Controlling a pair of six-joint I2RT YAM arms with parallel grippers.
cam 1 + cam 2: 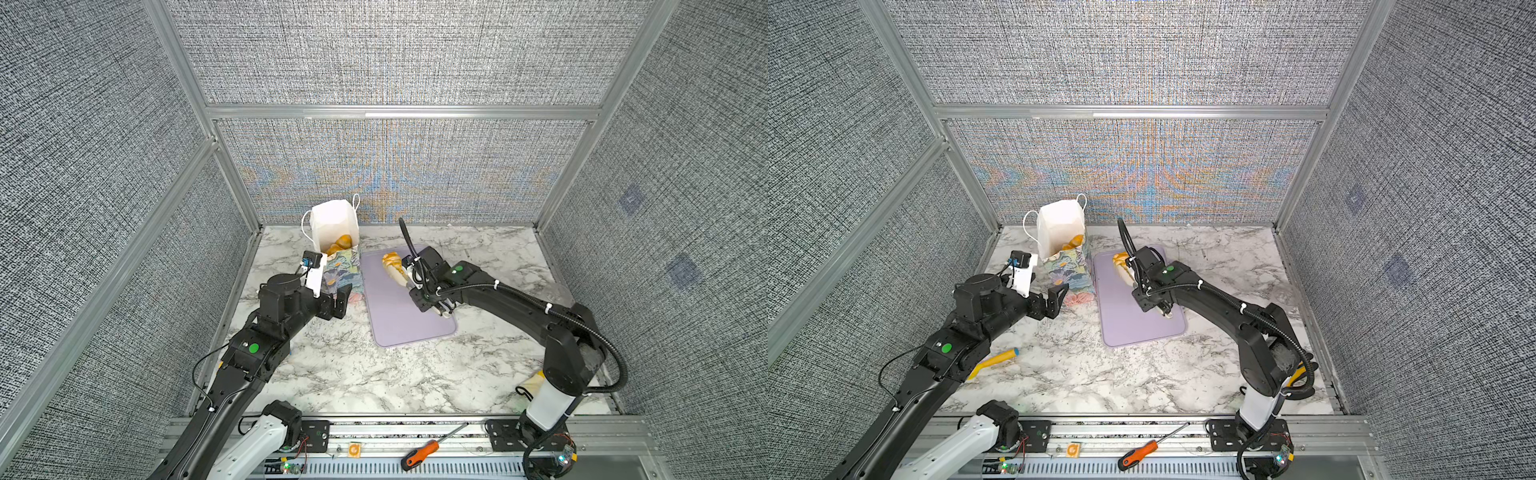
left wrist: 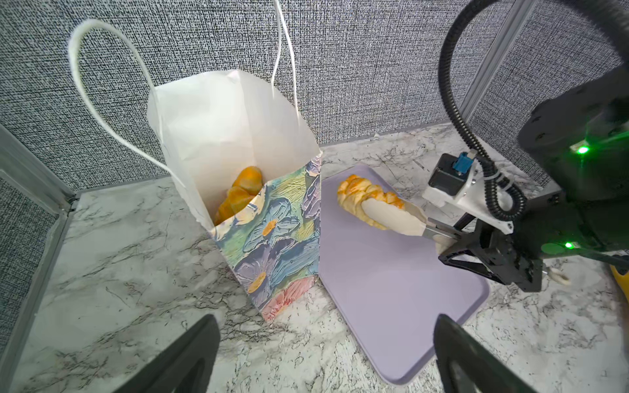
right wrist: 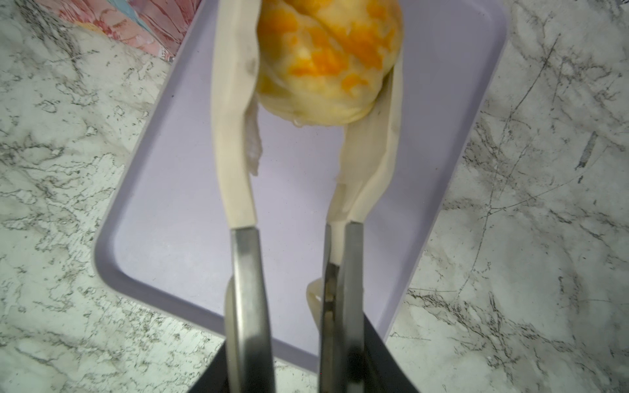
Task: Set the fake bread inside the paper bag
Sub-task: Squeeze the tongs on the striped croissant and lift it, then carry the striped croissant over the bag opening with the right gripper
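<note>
my right claw [image 2: 449,243] half-closed on tongs [image 3: 243,136] pinching a pastry [image 3: 326,58]; transfer step. next: lift over paper bag [image 2: 272,238] mouth, release.

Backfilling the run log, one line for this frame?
left claw: open, near paper bag | right claw: shut on tongs | tongs: gripping pastry over lilac tray | paper bag: upright, bread inside

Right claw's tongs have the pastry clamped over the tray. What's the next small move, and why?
Probably lift straight up. The right claw holds tongs gripping the pastry low at the lilac tray, while the paper bag beside it stands taller, mouth open; clearing its rim should come before swinging across.
</note>
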